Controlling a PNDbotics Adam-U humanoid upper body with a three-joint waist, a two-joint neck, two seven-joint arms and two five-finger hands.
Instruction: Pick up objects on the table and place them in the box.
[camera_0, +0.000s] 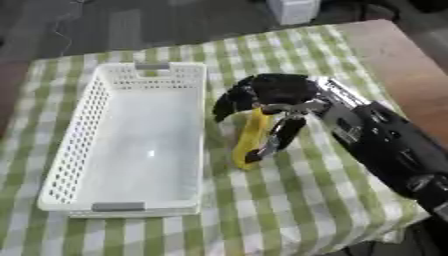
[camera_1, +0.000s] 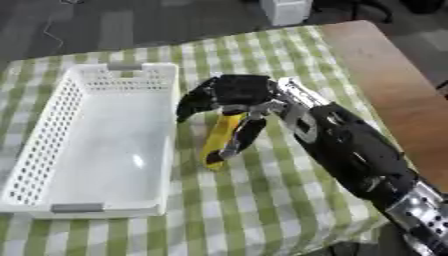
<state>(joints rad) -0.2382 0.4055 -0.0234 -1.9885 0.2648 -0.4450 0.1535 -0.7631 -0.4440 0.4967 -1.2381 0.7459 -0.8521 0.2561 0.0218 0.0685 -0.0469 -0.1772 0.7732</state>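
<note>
One green-and-white checked cloth (camera_0: 289, 200) covers a brown wooden table (camera_0: 398, 55) above dark flooring. Reaching in from the right, the robot's black right hand (camera_0: 267, 95) curls around a long yellow object (camera_0: 249, 137) on the cloth, just beside a white perforated plastic basket (camera_0: 74, 135).

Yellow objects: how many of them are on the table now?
1. The long yellow object lies on the green checked cloth, right beside the white plastic basket, under the right hand. None other shows.
</note>
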